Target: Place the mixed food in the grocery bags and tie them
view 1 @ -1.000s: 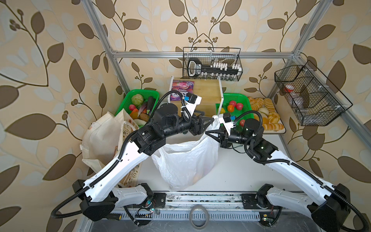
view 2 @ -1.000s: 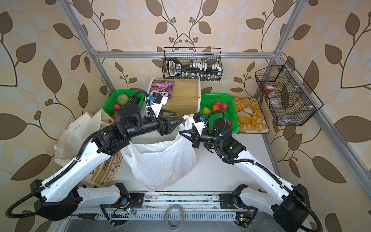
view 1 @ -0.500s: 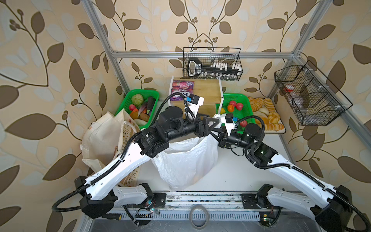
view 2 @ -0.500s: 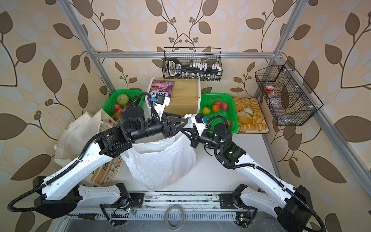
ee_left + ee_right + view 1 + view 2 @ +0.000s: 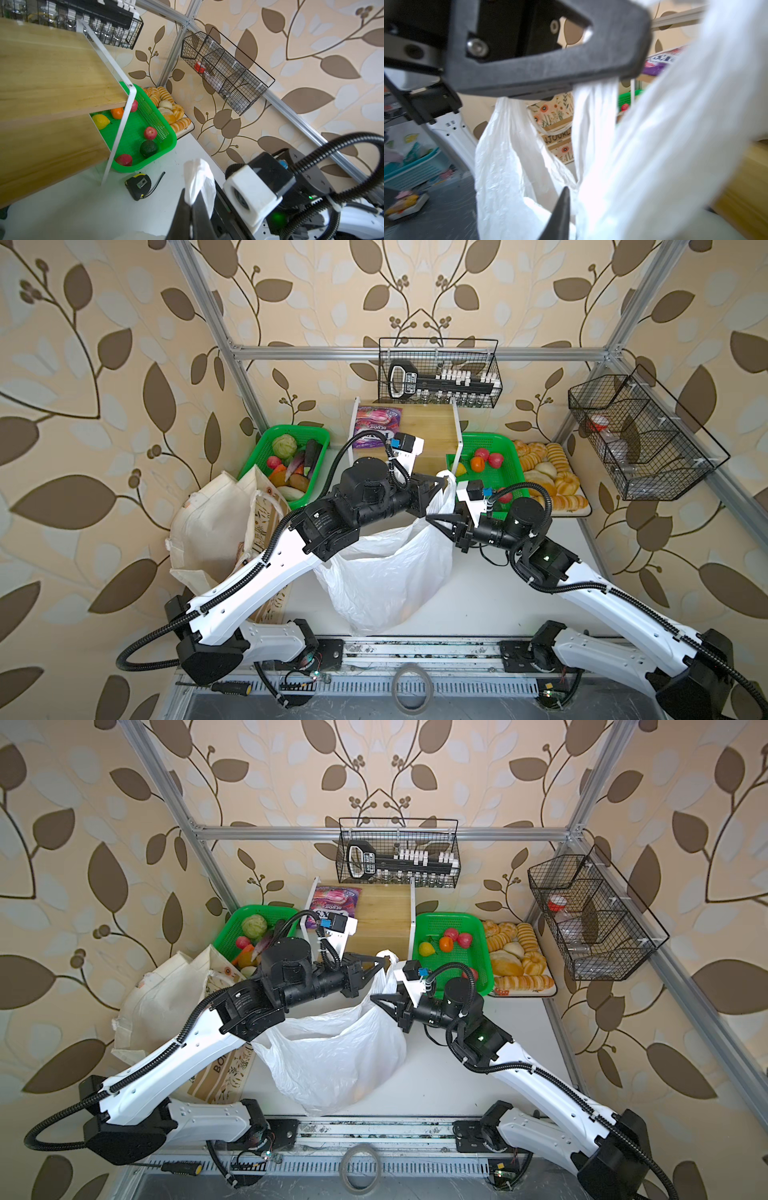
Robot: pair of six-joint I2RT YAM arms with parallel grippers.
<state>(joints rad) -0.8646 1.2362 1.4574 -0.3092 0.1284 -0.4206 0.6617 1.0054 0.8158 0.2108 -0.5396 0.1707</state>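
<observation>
Left gripper [image 5: 443, 481] pinches the bag [image 5: 386, 572] by its handle. The bag stands mid-front on the white tabletop [image 5: 478, 599]. Right gripper [image 5: 432, 519] is just beside it, and I cannot tell how far its jaws are spread. Only the left wrist view shows a tape measure [image 5: 138, 186] near the green basket [image 5: 152, 120]. Leaf wallpaper [image 5: 104, 364] surrounds.

A mock grocery stall inside a lab rig — aluminium frame [image 5: 332, 351], leaf-print wall panels [image 5: 104, 385], green produce baskets [image 5: 291, 429], bread tray [image 5: 585, 511] far right.

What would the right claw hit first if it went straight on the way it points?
The plastic bag: its lifted side lies right at the tips of the right claw in both top views and fills its wrist view; they may already touch.
</observation>
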